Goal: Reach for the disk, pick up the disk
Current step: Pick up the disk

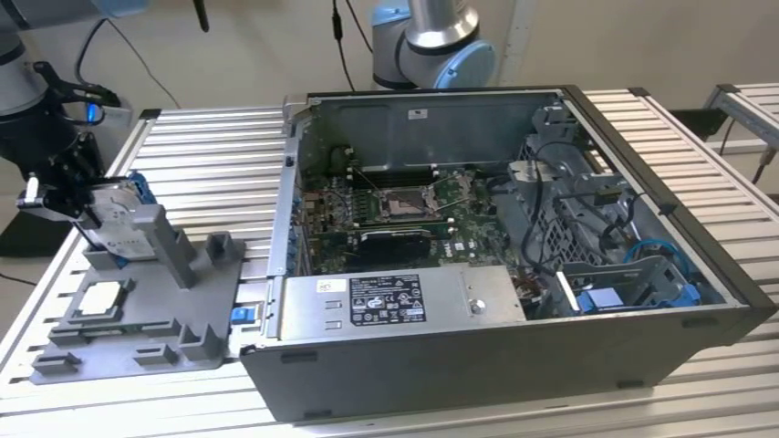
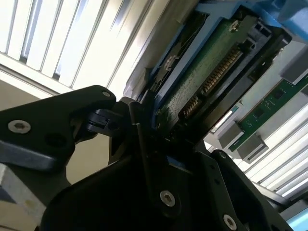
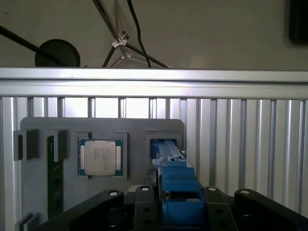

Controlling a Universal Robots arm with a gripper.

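One disk (image 2: pixel 211 72) at end effector (image 3: pixel 177 192); second wrist view: green underside.

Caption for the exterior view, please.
Gripper at the upright disk on the grey fixture, beside an open computer case.

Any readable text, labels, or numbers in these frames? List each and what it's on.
No text is legible in any view.
Power supply label: dark panel with white print, too small to read.
White sticker beside it: too small.
Back-wall sticker inside the computer case: too small.
Processor chip: faint print on the lid, blurred.
Disk: no legible print.
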